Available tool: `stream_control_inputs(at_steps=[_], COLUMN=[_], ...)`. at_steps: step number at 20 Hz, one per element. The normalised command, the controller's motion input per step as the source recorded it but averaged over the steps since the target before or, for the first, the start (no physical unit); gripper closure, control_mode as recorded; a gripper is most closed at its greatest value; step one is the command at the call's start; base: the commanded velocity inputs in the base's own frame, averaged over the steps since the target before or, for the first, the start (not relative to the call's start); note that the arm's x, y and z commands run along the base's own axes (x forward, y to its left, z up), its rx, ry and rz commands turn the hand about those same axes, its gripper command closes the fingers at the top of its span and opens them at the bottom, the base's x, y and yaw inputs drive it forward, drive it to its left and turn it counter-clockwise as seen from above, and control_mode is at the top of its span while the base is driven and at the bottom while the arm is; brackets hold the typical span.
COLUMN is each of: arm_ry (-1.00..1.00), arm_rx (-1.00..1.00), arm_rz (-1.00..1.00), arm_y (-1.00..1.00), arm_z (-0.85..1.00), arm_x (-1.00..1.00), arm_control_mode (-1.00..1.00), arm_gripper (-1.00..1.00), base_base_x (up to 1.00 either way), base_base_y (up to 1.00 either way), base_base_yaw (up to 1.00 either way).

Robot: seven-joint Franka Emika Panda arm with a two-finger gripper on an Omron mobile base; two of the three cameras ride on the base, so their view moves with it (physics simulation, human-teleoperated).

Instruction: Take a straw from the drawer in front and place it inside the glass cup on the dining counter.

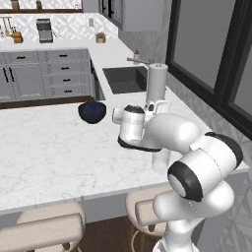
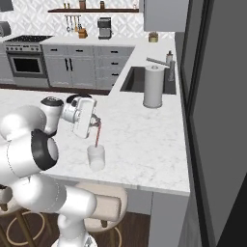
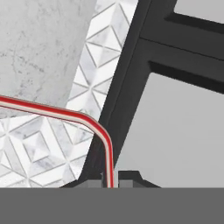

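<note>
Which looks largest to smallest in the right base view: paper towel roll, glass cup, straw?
1. paper towel roll, clearly largest, though farther away.
2. glass cup.
3. straw, thinnest; its length looks close to the cup's height, so that order is unsure.

The rendered kitchen was evenly and brightly lit, with no glare on the long white marble-look desk [image 1: 54, 152] and only faint, soft shadows beneath the dark blue bowl [image 1: 92, 112] and the tall white paper towel roll [image 2: 154, 87]. All three views looked slightly soft and coarse, and the hand view's close surfaces were blurriest.
</note>
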Motion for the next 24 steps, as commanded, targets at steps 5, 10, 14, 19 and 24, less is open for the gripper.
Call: stream_control_inputs(at_steps=[5,10,14,19,24], arm_ry=[0.04,0.0,0.0,0.0,0.0], arm_rx=[-0.01,-0.06,-0.06,-0.04,0.0], arm_rz=[0.0,0.0,0.0,0.0,0.0], arm_y=[0.0,0.0,0.04,0.15,0.13], arm_z=[-0.32,-0.33,-0.33,-0.2,-0.06], arm_x=[0.31,0.42,0.41,0.09,-0.32], arm_control_mode=[-1.0,-1.0,-1.0,-1.0,-1.0], arm_gripper=[1.0,1.0,1.0,1.0,1.0], base_base_x=[0.0,0.0,0.0,0.0,0.0], base_base_y=[0.0,0.0,0.0,0.0,0.0], base_base_yaw=[0.0,0.0,0.0,0.0,0.0])
